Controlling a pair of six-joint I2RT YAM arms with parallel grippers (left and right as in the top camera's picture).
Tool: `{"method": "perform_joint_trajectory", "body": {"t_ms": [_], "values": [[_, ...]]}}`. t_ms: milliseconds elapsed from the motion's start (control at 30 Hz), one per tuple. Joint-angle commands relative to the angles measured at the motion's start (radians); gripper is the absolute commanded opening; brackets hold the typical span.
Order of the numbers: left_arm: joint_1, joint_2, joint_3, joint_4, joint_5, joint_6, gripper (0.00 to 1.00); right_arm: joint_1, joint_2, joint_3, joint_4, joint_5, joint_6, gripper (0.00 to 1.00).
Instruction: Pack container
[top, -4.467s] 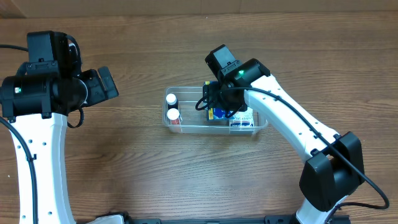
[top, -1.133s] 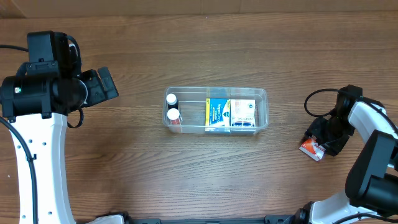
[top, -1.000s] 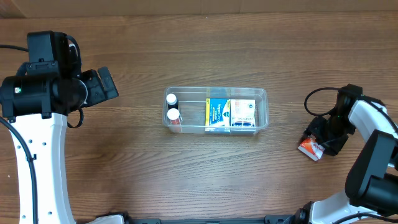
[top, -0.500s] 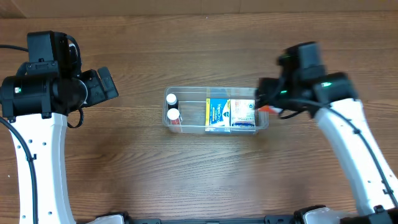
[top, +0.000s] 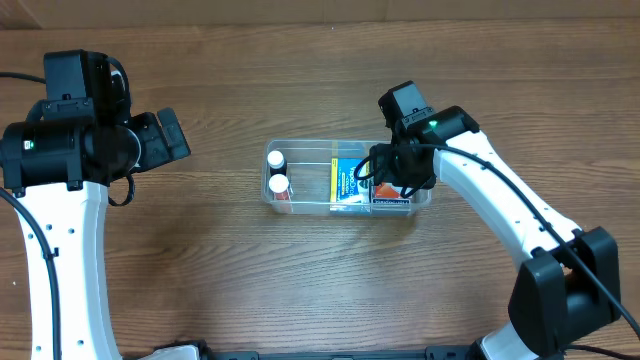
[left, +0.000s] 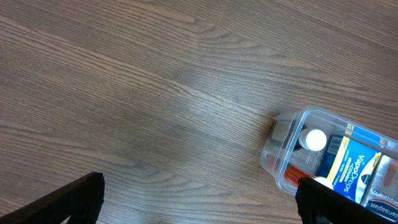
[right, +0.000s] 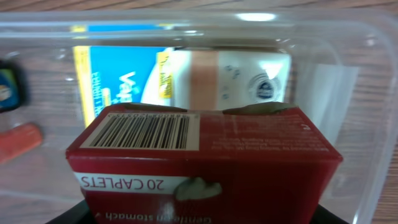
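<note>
Two bottles (top: 277, 184), two boxes (top: 348, 180) in container (top: 300, 143) | right end effector (top: 392, 185) grips red box (right: 205, 158) | left end effector (left: 199, 202) spread

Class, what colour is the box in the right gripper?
The box is dark red, clearest in right wrist view.

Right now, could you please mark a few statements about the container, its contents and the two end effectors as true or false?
1. The right end effector holds a red box over the container. True.
2. The left end effector grips a bottle. False: it is open and empty, off to the container's left.
3. Two white-capped bottles stand at the container's left end. True.
4. The container is empty. False: besides the bottles, it holds a blue-and-yellow box and a white box.
</note>
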Motion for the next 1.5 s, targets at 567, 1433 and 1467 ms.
{"method": "perform_joint_trajectory", "body": {"t_ms": [567,1433,1467], "values": [[0.002,0.000,0.018,0.001,-0.006,0.019,1.00,-0.040,-0.074,0.156,0.010,0.147,0.004,0.97],[-0.008,0.062,0.018,0.052,0.071,0.200,1.00,-0.325,-0.191,0.220,0.011,0.168,-0.103,1.00],[-0.008,0.029,0.008,0.045,0.063,0.198,1.00,-0.323,-0.220,0.206,0.008,0.168,-0.101,1.00]]}}
